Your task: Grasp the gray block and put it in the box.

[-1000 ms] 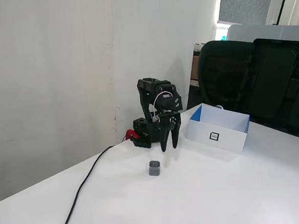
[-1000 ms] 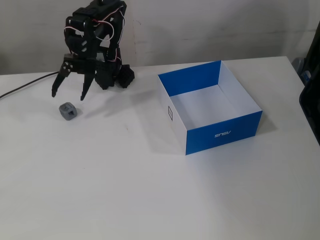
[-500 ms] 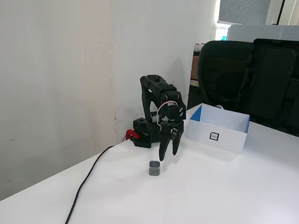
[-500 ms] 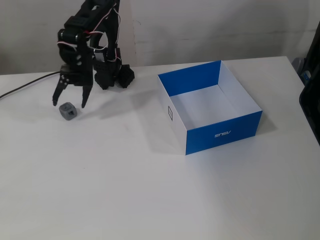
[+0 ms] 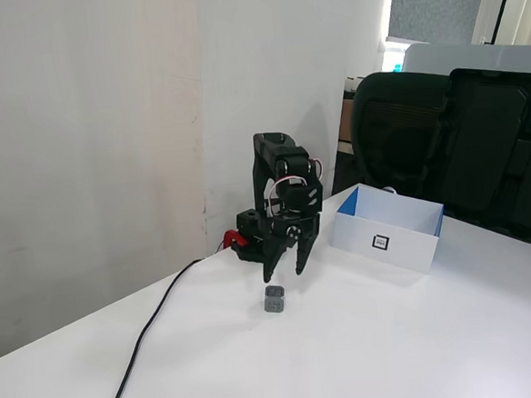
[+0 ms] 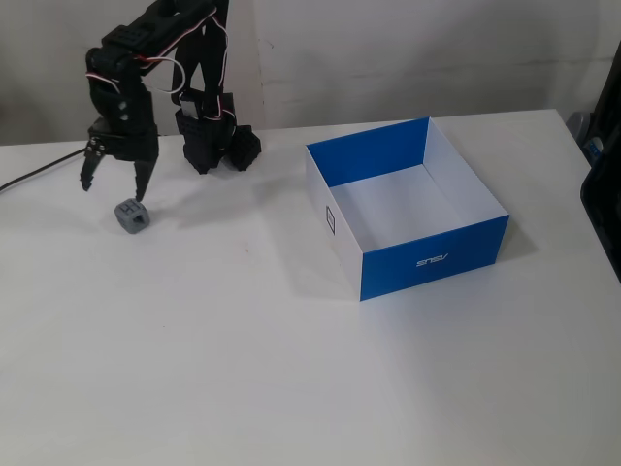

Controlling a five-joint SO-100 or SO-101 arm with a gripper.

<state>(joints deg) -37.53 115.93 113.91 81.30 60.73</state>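
The gray block (image 5: pixel 274 299) sits on the white table in both fixed views, at the left in the one from above (image 6: pixel 133 215). My black gripper (image 5: pixel 284 272) hangs just above and behind it, pointing down, fingers spread and empty (image 6: pixel 114 189). It does not touch the block. The box (image 5: pixel 386 229) stands to the right, open top, white and blue walls, a small square tag on its side; it holds nothing (image 6: pixel 408 218).
The arm's base (image 6: pixel 215 146) is clamped at the table's back edge, with a black cable (image 5: pixel 148 339) running off toward the front left. A black office chair (image 5: pixel 407 134) and a dark case (image 5: pixel 508 146) stand behind the table.
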